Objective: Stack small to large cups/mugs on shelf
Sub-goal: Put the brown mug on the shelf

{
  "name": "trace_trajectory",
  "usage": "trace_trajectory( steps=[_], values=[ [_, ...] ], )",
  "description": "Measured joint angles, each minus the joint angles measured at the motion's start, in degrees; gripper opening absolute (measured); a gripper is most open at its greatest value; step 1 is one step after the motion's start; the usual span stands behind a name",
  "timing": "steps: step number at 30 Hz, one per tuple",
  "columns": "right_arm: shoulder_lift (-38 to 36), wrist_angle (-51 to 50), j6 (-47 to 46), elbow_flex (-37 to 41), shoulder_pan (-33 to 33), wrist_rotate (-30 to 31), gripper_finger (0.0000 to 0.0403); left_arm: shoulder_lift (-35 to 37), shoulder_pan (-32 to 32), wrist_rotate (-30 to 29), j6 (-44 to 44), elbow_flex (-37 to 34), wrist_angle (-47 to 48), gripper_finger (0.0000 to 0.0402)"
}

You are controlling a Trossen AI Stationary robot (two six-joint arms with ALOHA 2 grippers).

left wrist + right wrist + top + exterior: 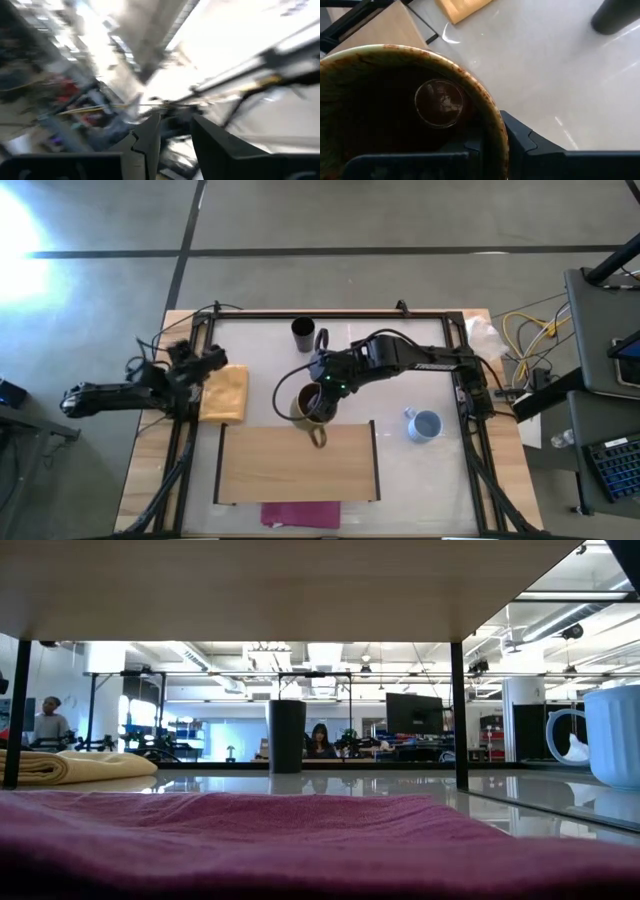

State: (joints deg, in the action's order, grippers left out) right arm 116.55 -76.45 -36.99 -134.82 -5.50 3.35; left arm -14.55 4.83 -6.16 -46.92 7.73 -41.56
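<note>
My right gripper (322, 392) is shut on the brown mug (310, 406), which is over the far edge of the light-wood shelf (298, 470). The mug does not show in the low view, where the shelf's board (300, 585) spans the top. The black cup (302, 333) stands upright on the table behind it and also shows in the low view (287, 736). The pale blue mug (427, 425) stands at the right. My left gripper (213, 360) is at the table's left edge by the yellow cloth, with a small gap between its fingers (150, 142). My right gripper holds the brown mug by its rim (495, 117), one finger inside the mug and one finger (530, 145) outside the wall. The fingers come from above, pointing down. The mug stays upright, mouth up, its handle (318, 437) toward the table's near edge.
A folded yellow cloth (225, 392) lies left of the shelf. A magenta strip (300, 513) lies at the near edge and fills the low view's foreground (300, 840). The shelf stands on thin dark legs (458, 715). A dark frame rail (330, 315) borders the table. People show in the room behind.
</note>
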Motion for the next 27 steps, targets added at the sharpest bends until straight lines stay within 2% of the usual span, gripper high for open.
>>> trace_trajectory(
  steps=[2,7,9,12,16,18,21,27],
  values=[
    [0.0,0.4,-0.7,0.0,-0.1,-1.7,0.0033,-2.2,-0.4,1.6,2.2,5.6,8.1,0.0093],
    [0.0,0.6,-3.8,0.0,-1.7,-2.1,0.0033,-11.8,-1.8,4.7,8.2,23.9,45.4,0.0093],
    [0.0,0.6,-5.6,0.0,-2.4,-1.9,0.0033,-16.8,-2.5,6.2,10.0,30.0,55.4,0.0093],
    [0.0,0.8,-8.3,0.1,-3.7,-1.4,0.0033,-23.8,-4.5,6.4,14.7,36.1,60.7,0.0093],
    [0.7,1.2,-11.5,0.3,-5.9,-0.1,0.0033,-28.7,-9.8,4.2,20.5,40.9,61.3,0.0091],
    [1.5,1.8,-12.4,0.3,-7.1,0.1,0.0033,-30.5,-13.6,-0.4,21.4,42.7,62.5,0.0083],
    [1.8,1.5,-12.5,0.5,-8.5,0.8,0.0033,-31.4,-21.5,-10.6,20.6,45.0,65.1,0.0060],
    [1.8,1.4,-10.7,0.6,-10.4,5.1,0.0033,-36.2,-42.0,-33.7,17.0,48.4,63.1,0.0006]
  ],
)
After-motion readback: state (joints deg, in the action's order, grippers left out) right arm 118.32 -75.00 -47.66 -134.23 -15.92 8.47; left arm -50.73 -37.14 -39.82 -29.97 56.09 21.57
